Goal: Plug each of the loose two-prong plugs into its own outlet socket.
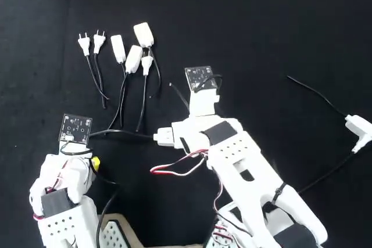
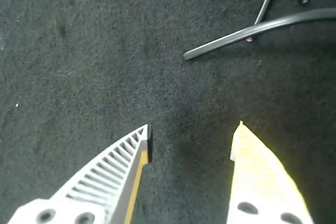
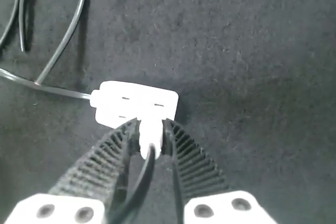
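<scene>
My left end effector (image 2: 191,129) hung with its fingers apart over bare counter (image 2: 79,51), gripping nothing, with a black cable (image 2: 252,29) lying just beyond its tips. Up the counter from it in the high view, two loose plugs (image 1: 85,44) lay side by side, unplugged. To their right sat a cluster of spare sockets (image 1: 133,58), their cords trailing back towards me. Further right, my right end effector (image 3: 150,125) was clamped on a white plug (image 3: 151,141). The plug's front face was pressed against the side of a white socket (image 3: 135,103), and I could not tell whether the prongs were fully home. At the far right another white piece (image 1: 358,127) lay on its own cord, well apart.

The trouble, as I judged it, was that nothing held that socket. It sat free on the counter, so a further push could have slid it away instead of seating the prongs. My left end effector was well apart from it and gave no brace. My hold was on the narrow tail of the plug, so it could have twisted between the fingers, gone in crooked or bent a prong. The plug's cord ran back between my fingers and might have tugged it on release. Letting go with the prongs half in could have let the plug drop out.
</scene>
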Controlling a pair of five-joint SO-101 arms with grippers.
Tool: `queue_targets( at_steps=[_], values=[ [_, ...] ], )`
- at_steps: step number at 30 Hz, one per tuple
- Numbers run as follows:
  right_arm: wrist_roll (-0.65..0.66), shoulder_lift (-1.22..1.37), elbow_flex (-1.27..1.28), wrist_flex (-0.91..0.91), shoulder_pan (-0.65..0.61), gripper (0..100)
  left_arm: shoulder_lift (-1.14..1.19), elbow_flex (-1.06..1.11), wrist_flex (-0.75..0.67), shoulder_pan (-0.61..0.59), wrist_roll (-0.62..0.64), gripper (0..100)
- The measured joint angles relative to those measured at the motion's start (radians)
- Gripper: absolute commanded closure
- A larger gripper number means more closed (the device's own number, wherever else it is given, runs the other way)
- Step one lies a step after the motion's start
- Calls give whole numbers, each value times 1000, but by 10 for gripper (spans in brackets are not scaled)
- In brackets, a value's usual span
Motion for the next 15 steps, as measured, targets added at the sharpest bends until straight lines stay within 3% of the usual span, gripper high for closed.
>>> queue_targets(
  at_steps=[15],
  values=[
    [-21,0,25,-55,21,987,0,0,0,0,0,745]
  ],
)
